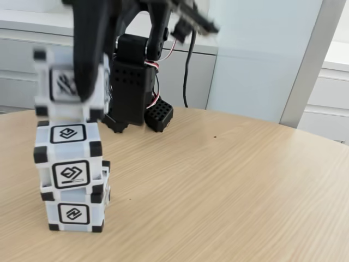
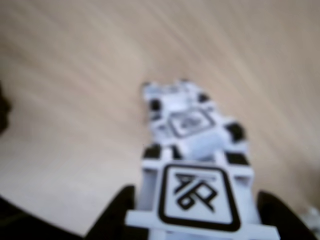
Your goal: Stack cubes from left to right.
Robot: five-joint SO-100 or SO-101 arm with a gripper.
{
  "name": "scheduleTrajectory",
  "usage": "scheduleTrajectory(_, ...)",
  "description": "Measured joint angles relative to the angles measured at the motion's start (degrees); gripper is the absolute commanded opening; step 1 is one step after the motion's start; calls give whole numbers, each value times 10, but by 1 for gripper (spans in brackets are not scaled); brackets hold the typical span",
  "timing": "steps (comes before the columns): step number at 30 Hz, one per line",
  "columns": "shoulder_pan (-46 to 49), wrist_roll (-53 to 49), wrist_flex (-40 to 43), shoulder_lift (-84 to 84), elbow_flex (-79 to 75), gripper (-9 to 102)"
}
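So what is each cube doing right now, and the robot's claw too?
Top cube: held in the air by the gripper, just above the stack, blurred by motion.
Middle cube: resting on the bottom cube, slightly off-line.
Bottom cube: sitting on the table.
Gripper: shut on the top cube, fingers at both its sides.

white cubes (image 1: 70,177) with black corners and glyphs, pale woodgrain table (image 1: 229,191), black gripper (image 1: 87,71)
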Motion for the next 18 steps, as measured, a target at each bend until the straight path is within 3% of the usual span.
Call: scheduleTrajectory(18, -8, 10, 0, 10, 11, 0)
